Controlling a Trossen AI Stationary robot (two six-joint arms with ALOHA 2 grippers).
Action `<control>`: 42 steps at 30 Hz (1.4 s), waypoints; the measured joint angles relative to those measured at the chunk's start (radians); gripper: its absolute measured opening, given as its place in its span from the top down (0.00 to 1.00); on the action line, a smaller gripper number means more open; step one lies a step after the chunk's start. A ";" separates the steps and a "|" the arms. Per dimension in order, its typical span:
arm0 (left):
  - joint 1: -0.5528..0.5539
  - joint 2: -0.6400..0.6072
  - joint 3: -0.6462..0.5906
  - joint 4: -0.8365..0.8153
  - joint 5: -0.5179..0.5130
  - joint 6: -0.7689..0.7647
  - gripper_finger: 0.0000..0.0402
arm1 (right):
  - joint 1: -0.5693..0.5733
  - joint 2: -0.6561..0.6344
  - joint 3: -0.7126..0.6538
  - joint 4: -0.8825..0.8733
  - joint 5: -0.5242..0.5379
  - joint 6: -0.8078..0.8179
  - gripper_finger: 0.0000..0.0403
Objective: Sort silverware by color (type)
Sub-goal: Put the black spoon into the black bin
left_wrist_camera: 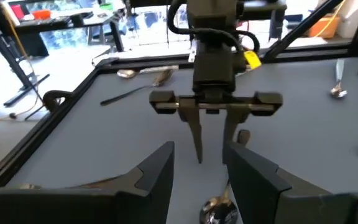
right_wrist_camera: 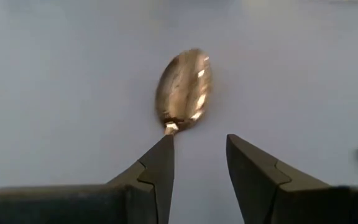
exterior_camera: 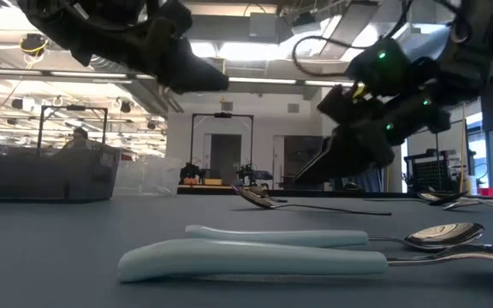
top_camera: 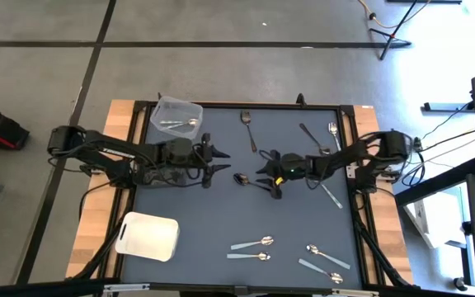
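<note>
1. Overhead, we saw the dark spoon [top_camera: 246,179] lying mid-table between both arms, the right hand [top_camera: 269,183] nearer, the left hand [top_camera: 218,162] just beyond.
2. Low view: its handle ran sideways; the bowl was hard to read.
3. Left wrist: fingers apart, empty.
4. Right wrist: fingers apart, the bowl [right_wrist_camera: 184,91] ahead, handle hidden.
</note>
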 joint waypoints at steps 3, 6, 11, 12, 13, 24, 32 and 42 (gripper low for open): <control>0.000 0.004 0.000 -0.004 -0.001 0.002 0.65 | 0.000 0.060 0.042 -0.038 -0.072 0.000 0.67; 0.000 0.005 0.000 -0.022 -0.001 0.002 0.65 | 0.001 0.102 0.082 -0.087 -0.080 -0.001 0.67; 0.000 0.005 0.000 -0.023 -0.001 0.001 0.65 | 0.001 0.124 0.116 -0.140 -0.058 -0.015 0.69; 0.000 0.005 0.000 -0.023 -0.001 0.001 0.65 | 0.001 0.124 0.116 -0.143 -0.059 -0.026 0.71; 0.000 0.005 0.000 -0.023 -0.001 0.002 0.65 | 0.001 0.124 0.117 -0.146 -0.059 -0.033 0.73; 0.000 0.005 0.000 -0.024 -0.001 -0.005 0.65 | 0.002 0.117 0.115 -0.146 -0.014 -0.109 0.97; 0.000 0.005 0.000 -0.036 -0.001 -0.005 0.65 | -0.001 -0.043 0.109 -0.208 0.091 -0.185 0.99; 0.001 0.007 0.000 -0.048 -0.105 -0.005 0.65 | 0.000 -0.297 0.110 -0.191 0.116 -0.295 1.00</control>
